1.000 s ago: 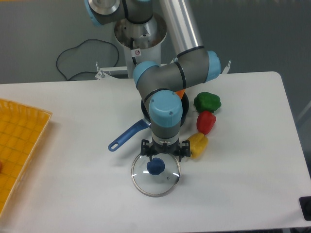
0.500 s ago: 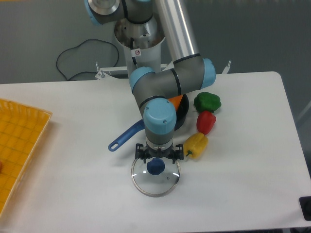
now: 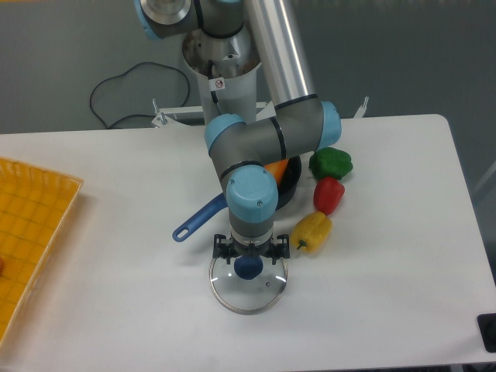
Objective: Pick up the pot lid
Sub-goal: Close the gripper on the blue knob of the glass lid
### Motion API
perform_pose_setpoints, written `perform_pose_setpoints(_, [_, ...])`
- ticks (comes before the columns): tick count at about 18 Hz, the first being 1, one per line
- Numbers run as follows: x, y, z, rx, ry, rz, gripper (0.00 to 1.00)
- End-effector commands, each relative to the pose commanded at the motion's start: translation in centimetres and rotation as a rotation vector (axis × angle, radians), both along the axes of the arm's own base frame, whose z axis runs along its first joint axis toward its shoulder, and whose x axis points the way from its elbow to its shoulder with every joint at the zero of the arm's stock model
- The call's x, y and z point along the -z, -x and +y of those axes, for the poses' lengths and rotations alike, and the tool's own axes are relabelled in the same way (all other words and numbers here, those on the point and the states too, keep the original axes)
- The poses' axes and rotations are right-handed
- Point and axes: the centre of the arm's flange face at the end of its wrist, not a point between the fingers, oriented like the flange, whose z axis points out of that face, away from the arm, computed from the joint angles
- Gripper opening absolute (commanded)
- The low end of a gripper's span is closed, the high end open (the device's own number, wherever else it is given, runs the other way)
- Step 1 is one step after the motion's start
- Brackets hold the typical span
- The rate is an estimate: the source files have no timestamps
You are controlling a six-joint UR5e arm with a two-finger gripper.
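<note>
The pot lid [image 3: 246,296], clear glass with a metal rim, lies flat near the table's front middle, its dark blue knob [image 3: 248,268] on top. My gripper [image 3: 252,249] points down over the lid's rear half, open. One fingertip stands to the left of the knob and the other to the right, with a gap on both sides. In this view the fingertips appear slightly higher than the knob; whether they touch the glass cannot be told.
Behind the gripper sits a black pan with a blue handle [image 3: 200,218] and an orange item [image 3: 277,170]. Yellow [image 3: 311,232], red [image 3: 328,195] and green [image 3: 331,163] vegetables lie at right. An orange-yellow bin [image 3: 35,225] stands far left.
My gripper has come down and a little to the left, nearer the knob, with its fingers still apart. The lid and the other objects have not moved.
</note>
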Motion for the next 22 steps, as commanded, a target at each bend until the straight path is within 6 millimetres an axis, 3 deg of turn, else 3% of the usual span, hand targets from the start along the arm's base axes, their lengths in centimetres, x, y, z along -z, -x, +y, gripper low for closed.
perform_pose_setpoints(9, [0.57, -0.09, 0.06, 0.005, 0.006, -0.007, 0.96])
perform_pose_setpoints(22, [0.97, -0.15, 0.14, 0.009, 0.011, -0.011, 0.7])
